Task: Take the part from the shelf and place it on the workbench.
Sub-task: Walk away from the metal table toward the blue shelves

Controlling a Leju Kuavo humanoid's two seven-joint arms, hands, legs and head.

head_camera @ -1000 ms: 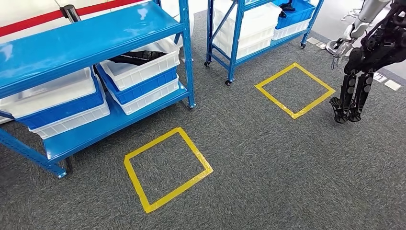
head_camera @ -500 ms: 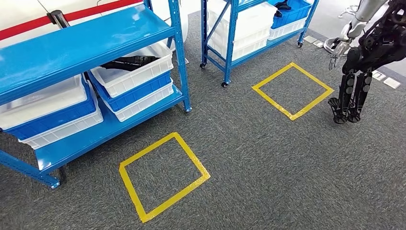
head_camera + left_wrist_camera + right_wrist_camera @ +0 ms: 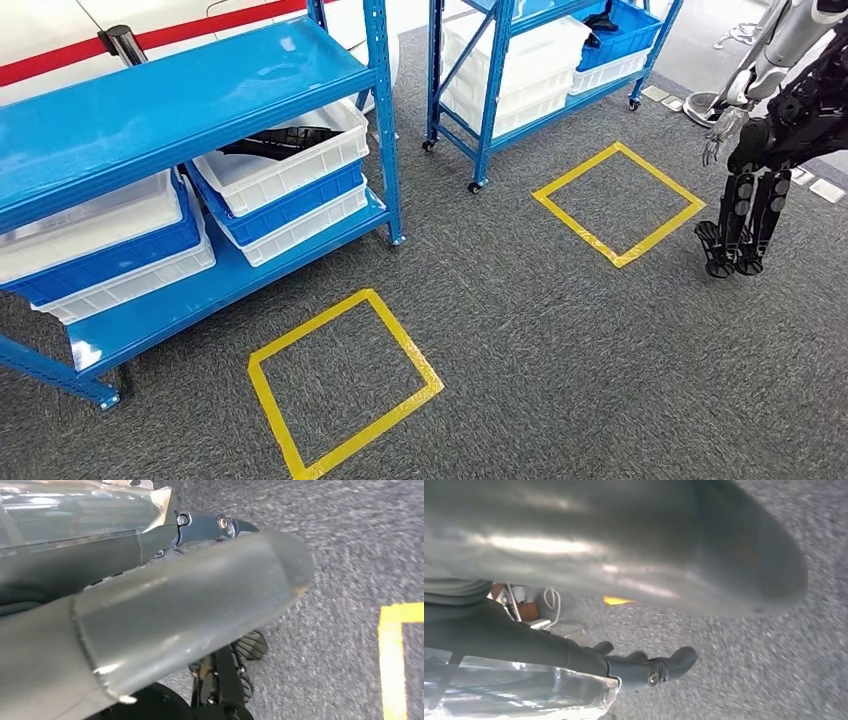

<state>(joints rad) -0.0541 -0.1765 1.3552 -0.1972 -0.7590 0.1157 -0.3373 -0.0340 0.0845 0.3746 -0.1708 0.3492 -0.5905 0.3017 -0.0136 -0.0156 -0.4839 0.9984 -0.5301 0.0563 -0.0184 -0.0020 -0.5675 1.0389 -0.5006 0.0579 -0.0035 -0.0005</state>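
A square outlined in yellow tape (image 3: 342, 385) is seen on the grey carpeted floor (image 3: 560, 350) nearest the camera, with a second yellow tape square (image 3: 619, 203) lying farther off to the right. Beside the near square stands a blue metal shelf rack (image 3: 180, 90), its lower level stacked with white and blue plastic bins (image 3: 285, 185); a dark part (image 3: 270, 143) is seen lying inside the top white bin of the right-hand stack. A second blue shelf rack on castors (image 3: 500, 60) is set behind, loaded with more white and blue bins. At the right edge another black-legged humanoid robot (image 3: 770, 140) is pictured standing on the carpet. In the wrist views the left hand (image 3: 215, 525) and right hand (image 3: 649, 667) are glimpsed hanging over the carpet, dark fingers (image 3: 684, 659) loosely extended and nothing held.
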